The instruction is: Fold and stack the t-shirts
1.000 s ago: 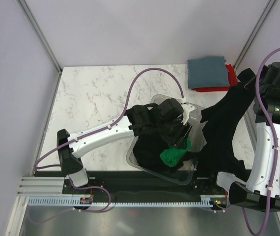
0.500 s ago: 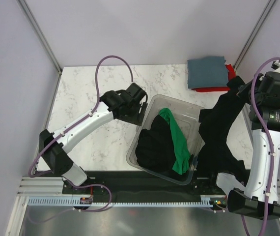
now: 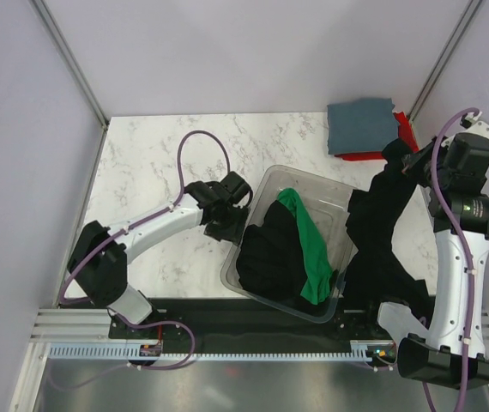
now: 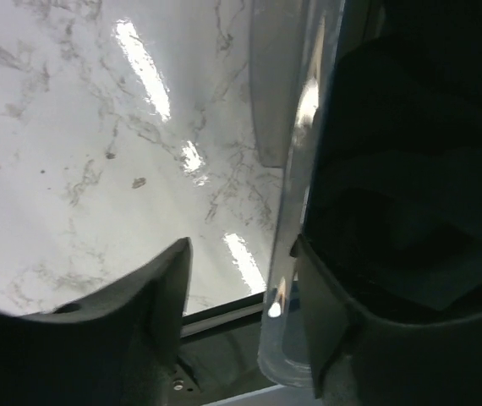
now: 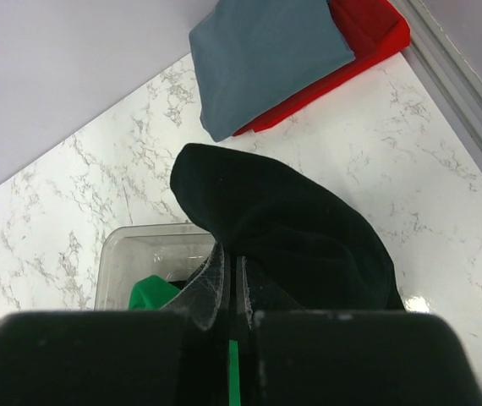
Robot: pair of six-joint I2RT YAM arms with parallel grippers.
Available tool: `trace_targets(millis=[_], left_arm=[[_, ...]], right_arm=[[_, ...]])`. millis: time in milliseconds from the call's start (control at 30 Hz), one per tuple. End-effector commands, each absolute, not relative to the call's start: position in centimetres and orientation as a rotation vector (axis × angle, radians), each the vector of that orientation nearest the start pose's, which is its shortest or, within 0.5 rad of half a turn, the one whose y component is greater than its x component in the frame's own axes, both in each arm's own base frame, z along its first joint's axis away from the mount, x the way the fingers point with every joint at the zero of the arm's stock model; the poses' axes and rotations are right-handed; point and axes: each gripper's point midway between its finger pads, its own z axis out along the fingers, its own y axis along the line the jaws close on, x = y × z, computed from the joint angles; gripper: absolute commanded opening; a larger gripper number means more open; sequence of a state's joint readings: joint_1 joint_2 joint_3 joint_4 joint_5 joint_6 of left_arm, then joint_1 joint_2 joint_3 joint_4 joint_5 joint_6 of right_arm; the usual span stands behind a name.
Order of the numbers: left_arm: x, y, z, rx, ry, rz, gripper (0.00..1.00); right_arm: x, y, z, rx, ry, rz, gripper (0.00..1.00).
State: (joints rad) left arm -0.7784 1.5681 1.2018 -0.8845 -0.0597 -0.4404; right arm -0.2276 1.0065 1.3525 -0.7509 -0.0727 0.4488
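Black t-shirt (image 3: 382, 232) pinched in right jaws | left jaws apart, at bin rim (image 4: 298, 169)

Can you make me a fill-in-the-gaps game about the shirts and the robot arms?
The grey-blue t-shirt lies folded on the ____ t-shirt.
Inside the clear bin, the ____ t-shirt lies on a black t-shirt.
The right pincer holds up a big ____ t-shirt.
The left pincer is ____.
Missing words: red, green, black, open.

clear plastic bin (image 3: 326, 194) on marble table (image 3: 159, 163)
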Motion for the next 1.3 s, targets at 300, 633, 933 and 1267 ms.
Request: trace_targets(millis=[300,633,933,1267], left_arm=[[21.8,-19.7,6.6,0.337,2.884,-0.127,0.02],[24.1,-4.6,13.1,-0.037,2.753,0.41,0.02],[23.0,1.6,16.3,-0.511,2.671,0.392,0.46],[26.3,-7.9,20.7,-0.213,2.606,0.202,0.66]], right_arm=[[30.3,-2.6,35.0,0.568,1.839,0.278,0.0],[30.3,-1.2,33.3,0.568,1.86,0.375,0.0],[30.2,-0.2,33.1,0.546,1.869,0.417,0.0],[30.2,0.2,32.2,0.545,1.88,0.436,0.0]])
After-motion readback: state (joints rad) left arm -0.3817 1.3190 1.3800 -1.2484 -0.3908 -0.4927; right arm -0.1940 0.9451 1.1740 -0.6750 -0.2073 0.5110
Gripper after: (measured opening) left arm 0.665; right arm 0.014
